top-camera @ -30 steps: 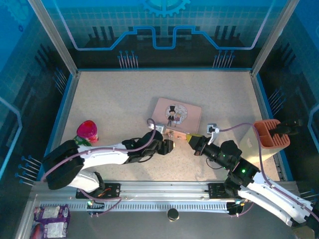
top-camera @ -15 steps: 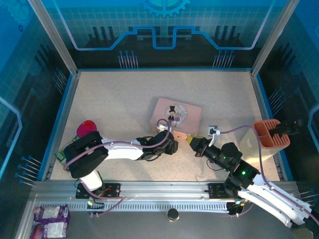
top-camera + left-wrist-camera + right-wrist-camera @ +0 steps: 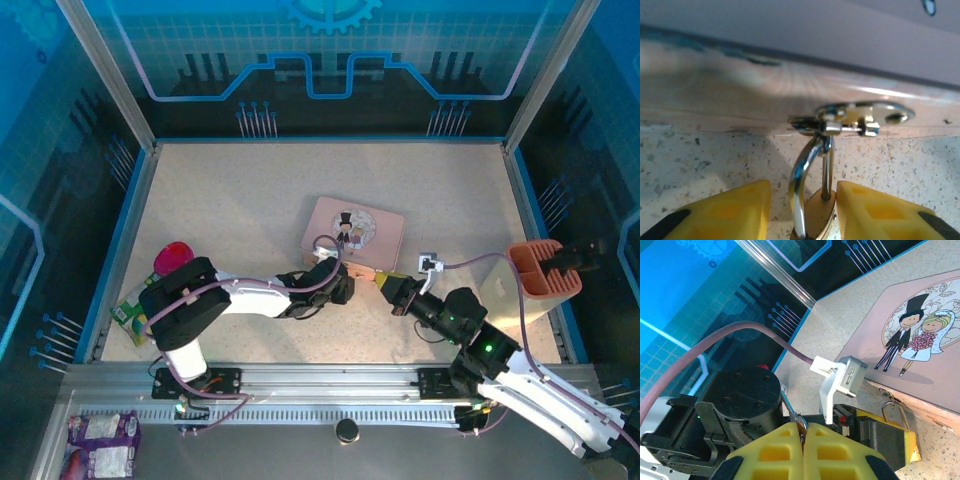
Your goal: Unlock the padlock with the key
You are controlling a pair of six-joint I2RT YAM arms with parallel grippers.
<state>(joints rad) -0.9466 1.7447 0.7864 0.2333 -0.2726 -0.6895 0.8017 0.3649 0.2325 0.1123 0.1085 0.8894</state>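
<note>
Padlock (image 3: 815,217): one, brass with a silvery shackle; it is hung by the shackle through the hasp (image 3: 865,116) on the near side of the pink tin, just above the speckled tabletop (image 3: 230,200)
Key (image 3: 791,409): one, a thin grey sliver; it is pinched in the right jaws and stands up out of them
Left jaws: partly open and set either side of the padlock; one yellow finger (image 3: 880,212) is seen against the brass body, a gap is seen at the other finger (image 3: 725,212), so nothing is clamped
Right jaws: closed tight on the key, the two yellow fingers (image 3: 770,455) brought together, just beside the left jaws at the tin's near edge
Pink tin (image 3: 355,232): one, laid flat near the middle of the tabletop, a bride and groom pictured on its lid
Arms: two, the left arm (image 3: 250,298) and the right arm (image 3: 470,335), both reached in toward the tin
Left edge: one pink-red item (image 3: 175,258) and one green packet (image 3: 128,315), well apart from the tin
Right edge: one salmon holder (image 3: 545,270)
</note>
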